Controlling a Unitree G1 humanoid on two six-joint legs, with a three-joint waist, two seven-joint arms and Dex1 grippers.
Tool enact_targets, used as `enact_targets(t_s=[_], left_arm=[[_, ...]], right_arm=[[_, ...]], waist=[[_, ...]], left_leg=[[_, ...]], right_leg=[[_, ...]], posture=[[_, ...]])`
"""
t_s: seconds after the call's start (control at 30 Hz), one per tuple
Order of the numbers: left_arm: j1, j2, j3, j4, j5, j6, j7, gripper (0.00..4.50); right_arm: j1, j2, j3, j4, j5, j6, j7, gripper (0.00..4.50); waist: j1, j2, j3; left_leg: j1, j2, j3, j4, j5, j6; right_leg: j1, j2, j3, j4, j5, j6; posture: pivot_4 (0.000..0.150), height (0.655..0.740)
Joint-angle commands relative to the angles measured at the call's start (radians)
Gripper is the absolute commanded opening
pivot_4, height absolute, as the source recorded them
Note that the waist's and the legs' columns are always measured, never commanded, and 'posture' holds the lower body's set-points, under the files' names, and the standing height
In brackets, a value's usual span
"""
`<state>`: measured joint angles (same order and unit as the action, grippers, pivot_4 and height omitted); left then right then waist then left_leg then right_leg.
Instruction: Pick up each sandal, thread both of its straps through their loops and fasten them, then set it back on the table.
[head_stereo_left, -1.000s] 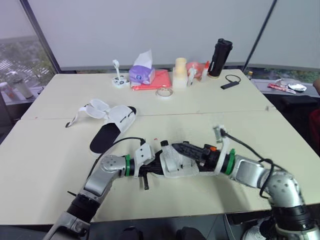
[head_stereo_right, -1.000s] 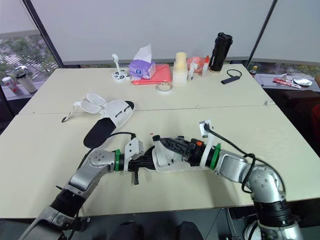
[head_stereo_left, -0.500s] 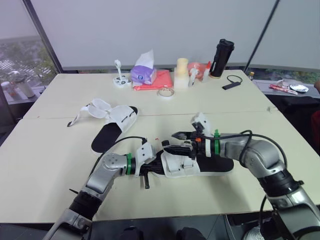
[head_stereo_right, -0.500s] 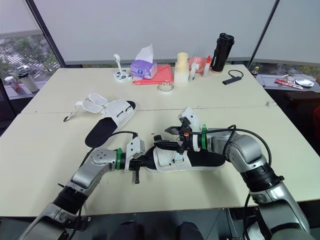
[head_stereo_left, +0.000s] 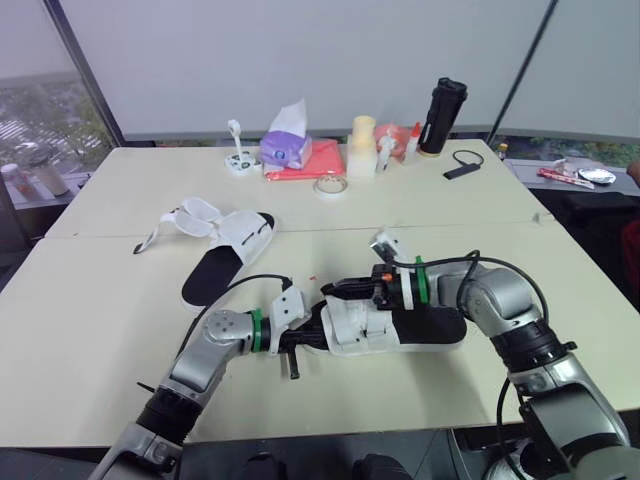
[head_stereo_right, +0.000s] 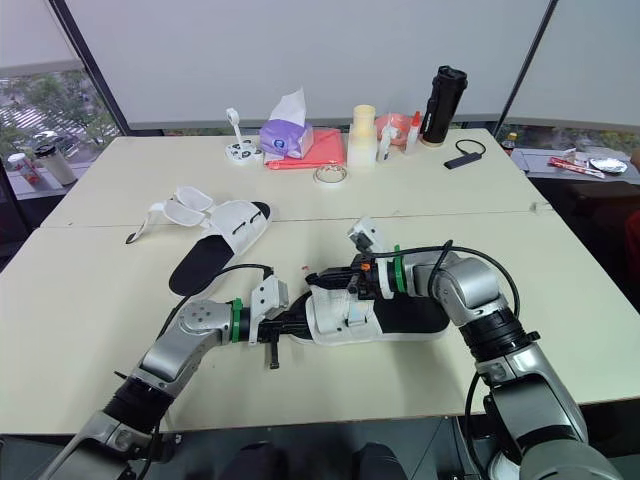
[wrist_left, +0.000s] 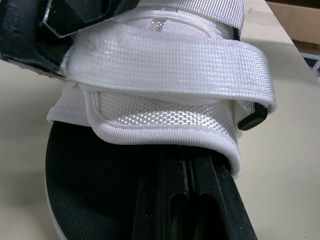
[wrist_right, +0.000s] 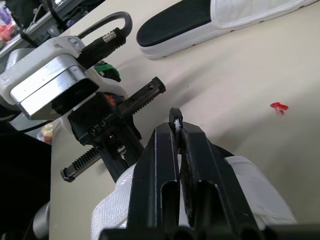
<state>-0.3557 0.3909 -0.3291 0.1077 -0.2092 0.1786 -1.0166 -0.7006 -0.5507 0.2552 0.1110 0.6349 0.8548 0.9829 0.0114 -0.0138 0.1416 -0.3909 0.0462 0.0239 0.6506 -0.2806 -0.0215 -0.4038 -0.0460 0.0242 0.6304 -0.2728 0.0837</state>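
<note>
Right gripper (head_stereo_left: 336, 290) has dipped onto the sandal (head_stereo_left: 425, 330) front strap (head_stereo_left: 358, 322), pinched shut; left gripper (head_stereo_left: 308, 339) is tucked shut under the upper at the toe. I judge threading unfinished.

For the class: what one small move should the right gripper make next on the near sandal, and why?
Probably pull the strap taut across the sandal: the right gripper is shut on its end, and the left gripper braces the toe.

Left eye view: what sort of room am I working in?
Probably an office or meeting room: pale tables pushed together, tall windows behind, and clutter like tissues, a tape roll and a bottle.
</note>
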Motion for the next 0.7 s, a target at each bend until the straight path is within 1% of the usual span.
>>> enact_targets(t_s=[0.03, 0.1, 0.17, 0.3, 0.37, 0.47, 0.7], left_arm=[[0.041, 0.019, -0.037, 0.071, 0.059, 0.048, 0.012, 0.00], [0.041, 0.020, -0.037, 0.071, 0.059, 0.048, 0.012, 0.00], [0.041, 0.019, -0.039, 0.072, 0.059, 0.048, 0.009, 0.00], [0.035, 0.014, -0.045, 0.079, 0.061, 0.046, 0.005, 0.00], [0.030, 0.012, -0.046, 0.083, 0.061, 0.046, 0.003, 0.00], [0.028, 0.014, -0.049, 0.085, 0.062, 0.043, -0.004, 0.00], [0.026, 0.016, -0.049, 0.087, 0.063, 0.043, -0.006, 0.00]], right_arm=[[-0.012, -0.004, -0.136, -0.081, 0.115, 0.055, 0.046, 0.02], [0.001, -0.003, -0.210, -0.128, 0.207, 0.113, 0.061, 0.02], [0.021, -0.003, -0.251, -0.179, 0.266, 0.156, 0.066, 0.02], [0.062, 0.015, -0.304, -0.257, 0.331, 0.196, 0.032, 0.02], [0.072, 0.037, -0.323, -0.253, 0.320, 0.185, -0.017, 0.02], [0.079, 0.077, -0.339, -0.209, 0.259, 0.135, -0.103, 0.02], [0.057, 0.110, -0.332, -0.096, 0.139, 0.056, -0.208, 0.02]], waist=[[0.001, 0.000, 0.000], [0.000, 0.000, 0.000], [0.001, 0.000, 0.000], [0.000, 0.001, 0.001], [0.000, 0.001, 0.001], [0.000, 0.001, 0.001], [0.000, 0.001, 0.001]], left_leg=[[0.000, 0.000, 0.000, 0.000, 0.000, 0.000], [0.000, 0.000, 0.000, 0.000, 0.000, 0.000], [0.000, 0.000, 0.000, 0.000, 0.000, 0.000], [0.000, 0.001, -0.001, 0.000, 0.000, 0.000], [0.000, 0.000, -0.001, 0.000, 0.000, 0.000], [0.000, 0.000, 0.000, 0.000, 0.000, 0.000], [0.000, 0.000, 0.000, 0.000, 0.000, 0.000]], right_leg=[[0.000, 0.000, 0.000, 0.000, 0.000, 0.000], [0.000, 0.000, 0.000, 0.000, 0.000, 0.000], [0.000, 0.000, 0.000, 0.000, 0.000, 0.000], [0.000, 0.000, 0.000, 0.000, 0.000, 0.000], [-0.001, 0.000, 0.000, 0.000, 0.000, 0.000], [-0.001, 0.000, 0.000, 0.000, 0.000, 0.000], [-0.001, 0.000, 0.000, 0.000, 0.000, 0.000]], posture=[[0.150, 0.7394], [0.150, 0.7394], [0.150, 0.7394], [0.150, 0.7394], [0.150, 0.7394], [0.150, 0.7394], [0.150, 0.7394]])
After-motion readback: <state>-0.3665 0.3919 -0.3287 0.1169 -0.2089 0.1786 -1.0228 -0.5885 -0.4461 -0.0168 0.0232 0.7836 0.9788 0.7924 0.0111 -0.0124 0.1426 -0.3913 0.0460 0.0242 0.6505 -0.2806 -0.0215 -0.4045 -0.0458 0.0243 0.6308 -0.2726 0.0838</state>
